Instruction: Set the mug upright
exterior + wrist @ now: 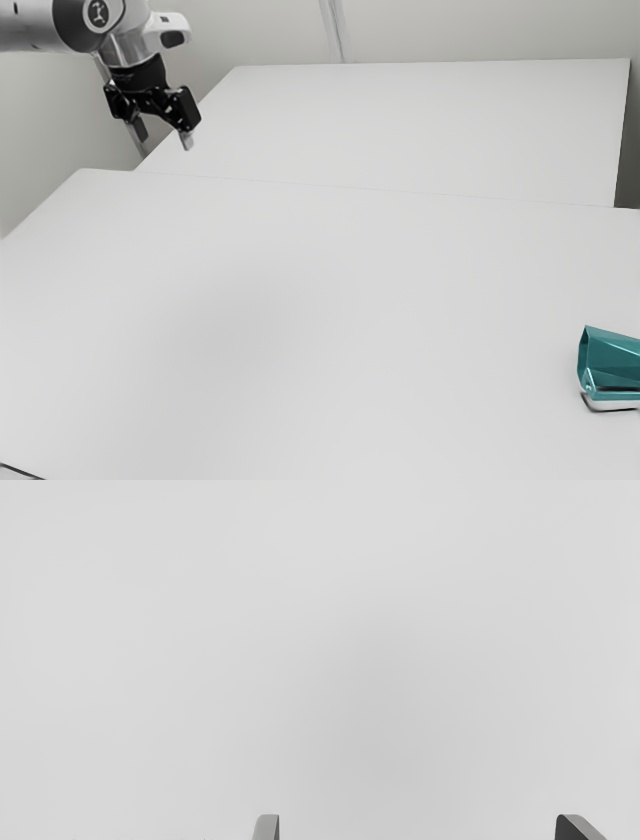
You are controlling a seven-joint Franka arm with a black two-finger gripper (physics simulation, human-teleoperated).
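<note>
Mug [608, 367] is the thing you must set upright, but please look first at the gripper [163, 136]. It hangs high at the upper left of the exterior view, well apart from the mug. Its fingers [267, 828] are spread wide, with nothing held between them; below them, the wrist view gives you a pale, plain surface.

Going outward, you see the white tabletop [300, 300], and behind it a white panel [430, 125]. The teal mug is at the exterior view's right edge, which cuts part of it away. As far as you can judge, it lies on its side, with its wide end toward the exterior view's left. Where its handle is, you cannot tell surely.

So the upright pose, I judge, is not reached in these pictures. What is left for you is the full work: bring the gripper across to the mug, take a firm hold, turn it onto its base, and let go gently. It may roll if you touch it only from one side.
</note>
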